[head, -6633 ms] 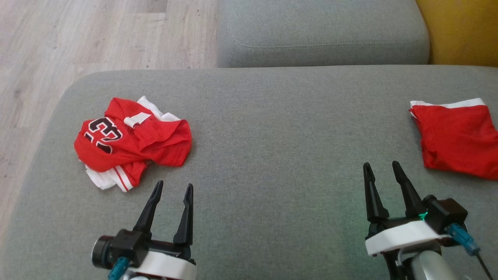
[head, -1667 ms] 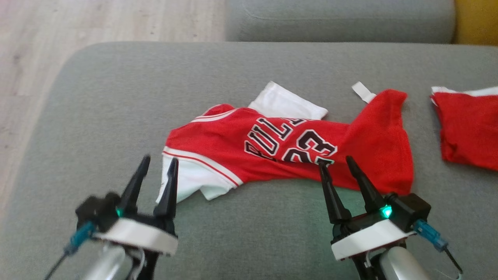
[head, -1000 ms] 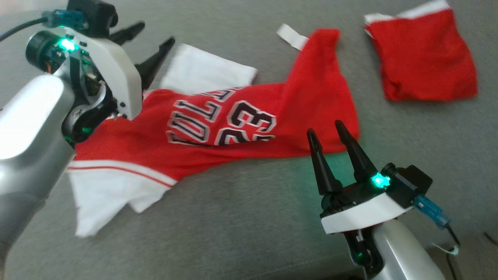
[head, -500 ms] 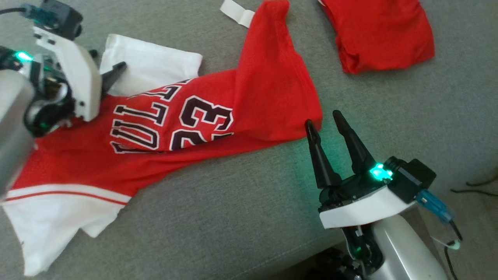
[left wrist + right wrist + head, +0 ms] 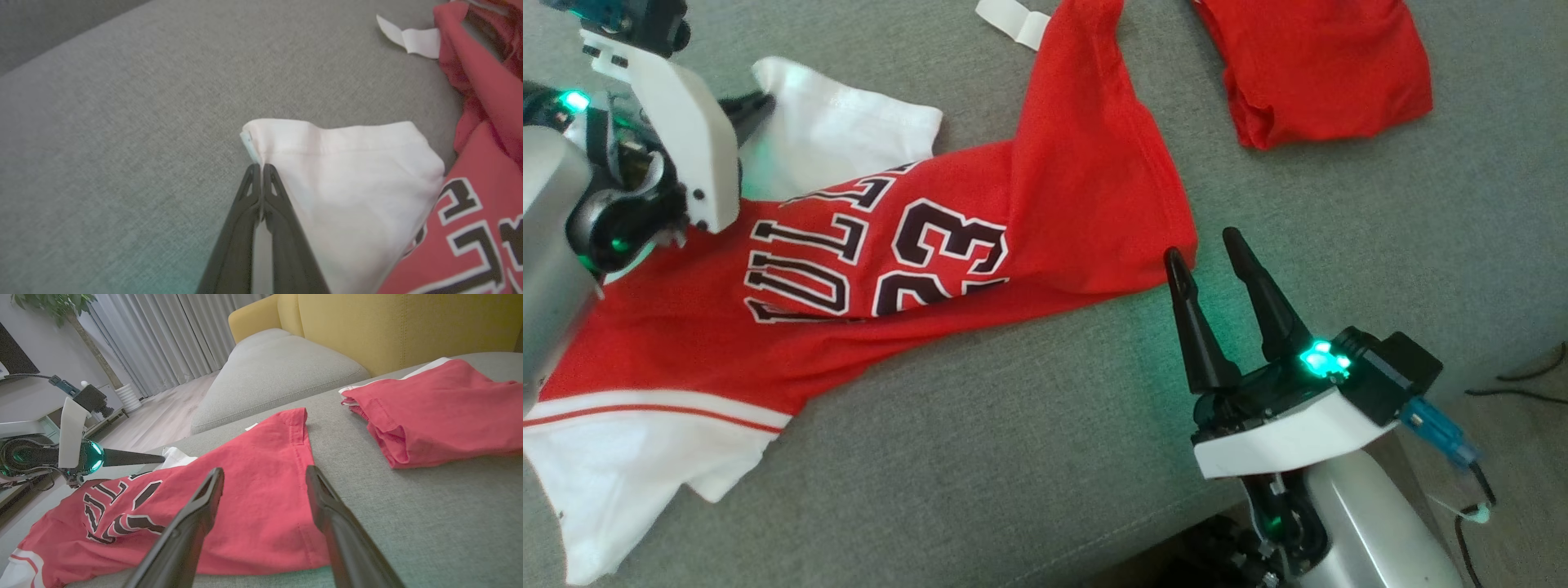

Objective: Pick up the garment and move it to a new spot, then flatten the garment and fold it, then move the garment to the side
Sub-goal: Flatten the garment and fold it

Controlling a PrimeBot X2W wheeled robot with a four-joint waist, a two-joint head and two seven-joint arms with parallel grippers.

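The left end effector (image 5: 261,166) pinches shut on the white sleeve corner (image 5: 339,163) of the red jersey (image 5: 1054,204) sprawled across the grey cushion (image 5: 1013,449), seemingly to tug it flat, while the right end effector (image 5: 1205,245) hovers open, empty, beside it.

This looks like a home living room. Beyond the right gripper (image 5: 264,470), whose fingers point across a grey upholstered seat (image 5: 429,522), stand a second grey cushion (image 5: 278,371) and a yellow sofa (image 5: 408,322). Farther off to its left, floor-length grey curtains (image 5: 163,335) hang over pale wood flooring (image 5: 163,416), with a leafy plant (image 5: 53,306) and what may be a television's dark edge (image 5: 10,355).
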